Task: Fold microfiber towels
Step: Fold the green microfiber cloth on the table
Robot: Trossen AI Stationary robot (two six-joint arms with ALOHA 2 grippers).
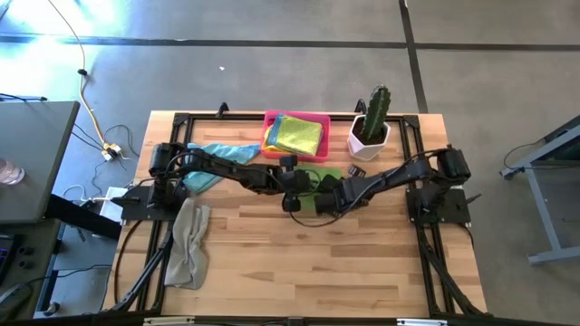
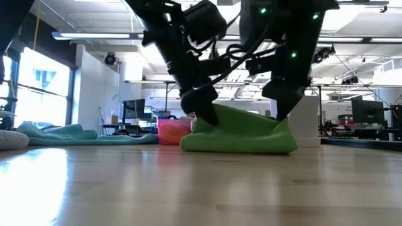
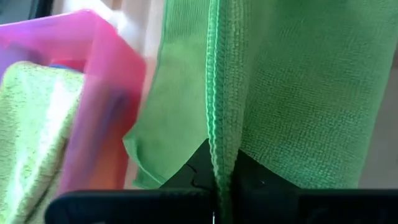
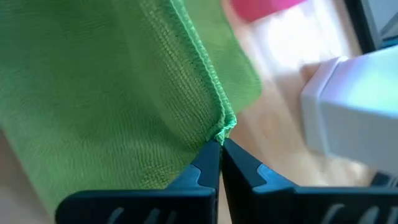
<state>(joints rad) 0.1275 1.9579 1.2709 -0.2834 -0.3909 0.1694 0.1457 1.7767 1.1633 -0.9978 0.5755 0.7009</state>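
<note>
A lime green microfiber towel lies bunched at the table's middle, its underside on the wood. It is mostly hidden under both arms in the high view, where only a bit of the green towel shows. My left gripper is shut on its left end and my right gripper on its right end. A light blue towel lies at the far left and a grey towel at the near left. Yellow, green and blue towels are piled in the pink tray. My left gripper pinches the green towel's hemmed edge between its two fingers, slanting down from the table's left. That end is raised and the rest sags onto the table. How many layers it has, I cannot tell. My right gripper pinches a hemmed corner of the green towel at its fingertips, slanting down from the table's right. The corner is raised, and the cloth falls away slack to the table.
A cactus in a white pot stands at the far right, close behind the right gripper. The pink tray sits at the far middle. Bare wood stretches along the near side.
</note>
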